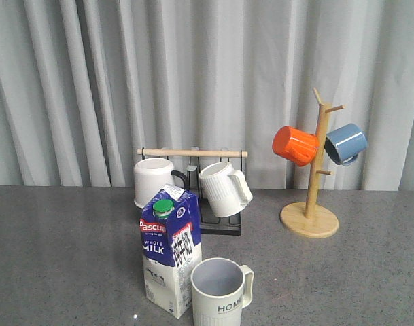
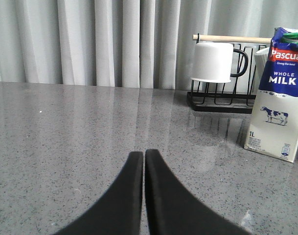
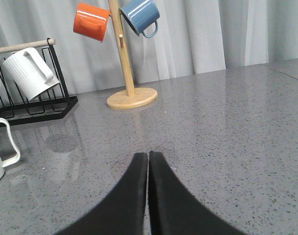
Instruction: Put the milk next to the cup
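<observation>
The milk (image 1: 170, 251), a tall blue-and-white carton with a green cap, stands upright near the table's front edge in the front view, just left of the cup (image 1: 220, 293), a pale grey-green mug lettered "HOME". They are close together, touching or nearly so. The milk also shows in the left wrist view (image 2: 279, 98). The cup's handle and side show in the right wrist view (image 3: 2, 149). My left gripper (image 2: 144, 152) is shut and empty over bare table. My right gripper (image 3: 149, 154) is shut and empty over bare table. Neither gripper shows in the front view.
A black rack (image 1: 217, 221) with a wooden bar holds a plain white mug (image 1: 154, 180) and a ribbed white mug (image 1: 223, 188) behind the milk. A wooden mug tree (image 1: 310, 216) at the right carries an orange mug (image 1: 295, 145) and a blue mug (image 1: 345, 142). Grey curtain behind.
</observation>
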